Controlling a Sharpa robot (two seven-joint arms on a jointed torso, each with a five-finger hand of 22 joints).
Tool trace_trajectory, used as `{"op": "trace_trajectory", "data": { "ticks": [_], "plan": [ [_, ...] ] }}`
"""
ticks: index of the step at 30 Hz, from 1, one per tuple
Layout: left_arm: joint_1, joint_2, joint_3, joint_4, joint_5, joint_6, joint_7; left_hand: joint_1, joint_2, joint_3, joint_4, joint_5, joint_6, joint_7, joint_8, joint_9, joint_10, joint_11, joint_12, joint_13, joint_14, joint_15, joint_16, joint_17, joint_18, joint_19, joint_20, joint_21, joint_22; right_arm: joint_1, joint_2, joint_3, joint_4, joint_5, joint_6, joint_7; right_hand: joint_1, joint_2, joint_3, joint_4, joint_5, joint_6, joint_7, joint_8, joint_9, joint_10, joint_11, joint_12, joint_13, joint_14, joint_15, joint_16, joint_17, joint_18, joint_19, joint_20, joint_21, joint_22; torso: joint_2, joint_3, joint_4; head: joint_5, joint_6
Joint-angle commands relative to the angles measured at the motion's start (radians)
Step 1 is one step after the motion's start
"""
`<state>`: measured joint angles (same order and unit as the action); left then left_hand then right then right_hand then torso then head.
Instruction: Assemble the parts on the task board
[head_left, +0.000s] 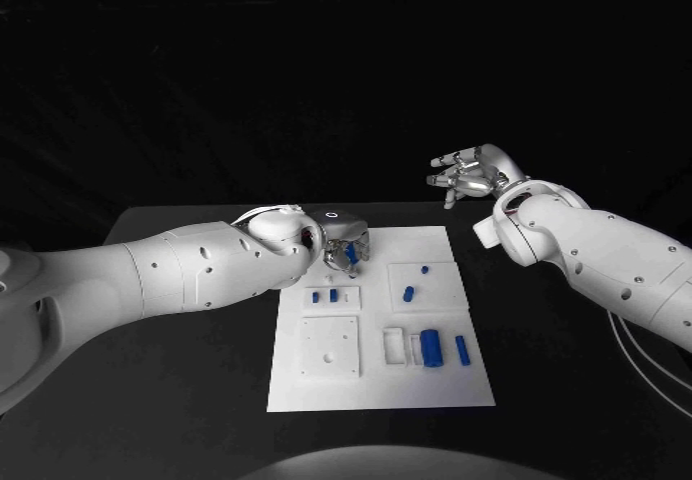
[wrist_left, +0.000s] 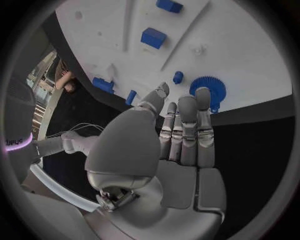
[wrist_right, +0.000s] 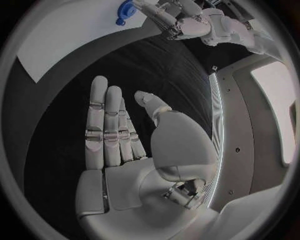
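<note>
Flat white task board (head_left: 378, 385) in the middle of the matte black table (head_left: 173, 400), with small blue parts (head_left: 431, 347) on it: cylinders, blocks, a toothed gear (wrist_left: 208, 90). Left hand (head_left: 343, 245) over the board's far edge, fingers straight, holding nothing. Silver right hand (head_left: 469, 176) raised beyond the far right corner, fingers close together, empty

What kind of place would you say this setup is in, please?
Probably a robotics lab test bench: a black table carries a white task board with small blue parts, and two white arms reach in, left hand and right hand.
</note>
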<state>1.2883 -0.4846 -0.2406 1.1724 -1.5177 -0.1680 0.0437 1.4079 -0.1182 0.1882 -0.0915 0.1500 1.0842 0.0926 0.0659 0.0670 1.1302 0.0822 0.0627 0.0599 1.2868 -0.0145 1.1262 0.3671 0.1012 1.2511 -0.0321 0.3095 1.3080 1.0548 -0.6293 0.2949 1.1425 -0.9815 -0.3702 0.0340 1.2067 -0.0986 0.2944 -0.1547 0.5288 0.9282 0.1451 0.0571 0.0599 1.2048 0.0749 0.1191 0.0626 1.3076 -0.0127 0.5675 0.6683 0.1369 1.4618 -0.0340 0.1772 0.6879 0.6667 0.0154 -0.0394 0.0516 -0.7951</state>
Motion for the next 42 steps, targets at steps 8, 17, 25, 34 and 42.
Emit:
{"op": "trace_trajectory", "data": {
  "ticks": [8, 17, 25, 34, 42],
  "plan": [
    [-0.005, 0.002, 0.0, -0.004, -0.031, 0.093, 0.001, 0.002, 0.004, 0.006, 0.005, 0.008, 0.002, 0.007, -0.002, -0.001, 0.017, -0.003, -0.004, -0.001, 0.009, 0.001, 0.014, -0.002, 0.013, 0.008, 0.004, 0.005, 0.02, 0.0, 0.0, 0.001, 0.005, 0.014, -0.005, 0.024, -0.009, -0.001, 0.001, -0.003, 0.008, 0.0, 0.005, 0.003, 0.001, 0.002, 0.002, -0.005, -0.001, -0.007, 0.001, 0.009, -0.005, 0.01, 0.026, 0.001, -0.009, -0.003, -0.002, -0.0008, 0.0017, -0.002, -0.004],
    [-0.009, 0.004, 0.001, -0.012, -0.032, 0.088, -0.004, 0.0, 0.007, 0.051, 0.004, 0.021, 0.005, 0.013, -0.003, -0.001, 0.033, -0.004, -0.004, -0.002, 0.011, 0.002, 0.022, -0.007, 0.017, 0.004, 0.004, 0.022, 0.021, 0.0, 0.0, 0.001, 0.006, 0.015, -0.005, 0.024, -0.009, -0.001, 0.001, -0.002, 0.008, -0.001, 0.005, 0.003, 0.001, 0.001, 0.003, -0.006, -0.001, -0.008, 0.002, 0.011, -0.008, 0.01, 0.026, 0.001, -0.01, -0.004, -0.002, -0.0004, 0.0006, -0.004, -0.004],
    [-0.014, 0.011, 0.001, -0.023, -0.032, 0.082, 0.0, -0.003, 0.014, 0.098, -0.004, 0.023, 0.02, 0.015, -0.002, -0.001, 0.051, -0.008, -0.004, -0.002, 0.011, 0.0, 0.024, -0.01, 0.019, -0.007, 0.002, 0.046, 0.022, 0.0, 0.0, 0.001, 0.007, 0.015, -0.003, 0.023, -0.009, -0.001, 0.001, -0.003, 0.009, 0.0, 0.005, 0.003, 0.001, 0.0, 0.003, -0.007, -0.001, -0.01, 0.002, 0.014, -0.013, 0.011, 0.027, 0.001, -0.012, -0.005, -0.002, -0.0003, 0.0001, -0.006, -0.004],
    [-0.023, 0.019, 0.001, -0.04, -0.032, 0.085, 0.004, -0.007, 0.024, 0.11, -0.003, 0.021, 0.027, 0.015, -0.002, -0.001, 0.056, -0.01, -0.004, -0.002, 0.015, -0.001, 0.027, -0.01, 0.02, -0.01, 0.002, 0.06, 0.021, 0.0, 0.0, 0.001, 0.008, 0.014, 0.0, 0.023, -0.009, -0.001, 0.001, -0.003, 0.009, 0.0, 0.005, 0.003, 0.001, 0.0, 0.003, -0.007, -0.001, -0.01, 0.002, 0.014, -0.013, 0.011, 0.027, 0.001, -0.012, -0.005, -0.002, -0.0005, 0.0012, -0.008, -0.006],
    [-0.03, 0.027, 0.001, -0.058, -0.032, 0.087, 0.008, -0.009, 0.029, 0.112, 0.0, 0.02, 0.026, 0.014, -0.002, -0.001, 0.053, -0.01, -0.004, -0.002, 0.017, -0.001, 0.028, -0.01, 0.02, -0.011, 0.002, 0.064, 0.021, 0.0, 0.001, 0.001, 0.009, 0.014, 0.003, 0.022, -0.009, -0.001, 0.001, -0.003, 0.009, 0.0, 0.005, 0.003, 0.001, 0.0, 0.003, -0.007, -0.001, -0.01, 0.002, 0.014, -0.013, 0.011, 0.027, 0.001, -0.012, -0.005, -0.002, -0.0006, 0.0006, -0.01, -0.007]
  ]
}}
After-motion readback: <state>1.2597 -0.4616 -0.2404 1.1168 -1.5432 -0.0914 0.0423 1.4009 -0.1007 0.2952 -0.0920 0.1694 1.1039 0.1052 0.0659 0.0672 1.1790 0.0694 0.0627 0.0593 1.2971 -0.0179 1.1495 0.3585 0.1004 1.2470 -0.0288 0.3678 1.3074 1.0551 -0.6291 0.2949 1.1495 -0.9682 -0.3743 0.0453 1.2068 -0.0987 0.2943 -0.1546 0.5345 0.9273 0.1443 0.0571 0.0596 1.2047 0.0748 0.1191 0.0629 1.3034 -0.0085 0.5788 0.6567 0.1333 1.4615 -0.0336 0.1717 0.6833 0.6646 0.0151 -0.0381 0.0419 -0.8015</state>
